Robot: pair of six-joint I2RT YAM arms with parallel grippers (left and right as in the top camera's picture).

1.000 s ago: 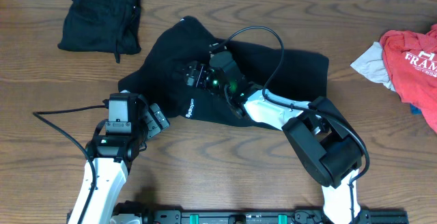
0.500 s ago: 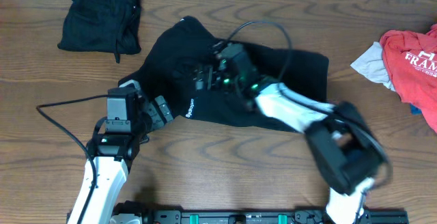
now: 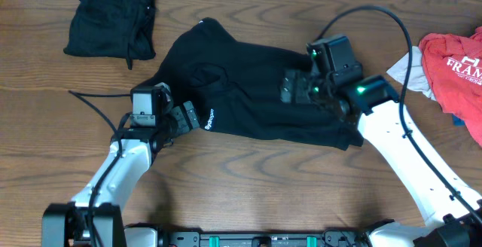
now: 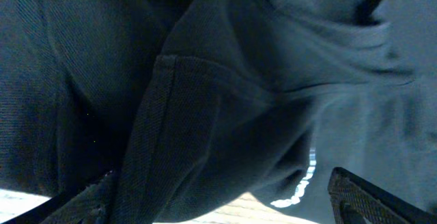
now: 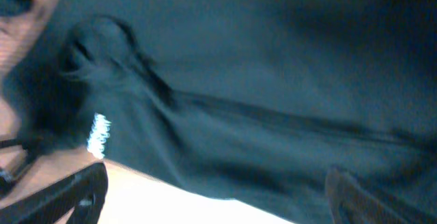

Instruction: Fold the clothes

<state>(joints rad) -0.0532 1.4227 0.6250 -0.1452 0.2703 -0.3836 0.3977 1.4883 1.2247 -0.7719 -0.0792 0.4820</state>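
A black top (image 3: 248, 89) with white lettering lies rumpled at the centre of the table (image 3: 248, 194). The left gripper (image 3: 186, 117) is at its 8 o'clock hem with jaws spread wide. The right gripper (image 3: 292, 89), equally spread, hangs over its 3 o'clock side. A folded black garment (image 3: 111, 17) lies at 10 o'clock, and a red tee (image 3: 452, 70) and grey piece (image 3: 410, 70) at 3 o'clock.

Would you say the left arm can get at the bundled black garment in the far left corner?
Probably yes: the left gripper is open and empty at the spread black top's edge, with only part of that top and bare wooden table between it and the bundled black garment.
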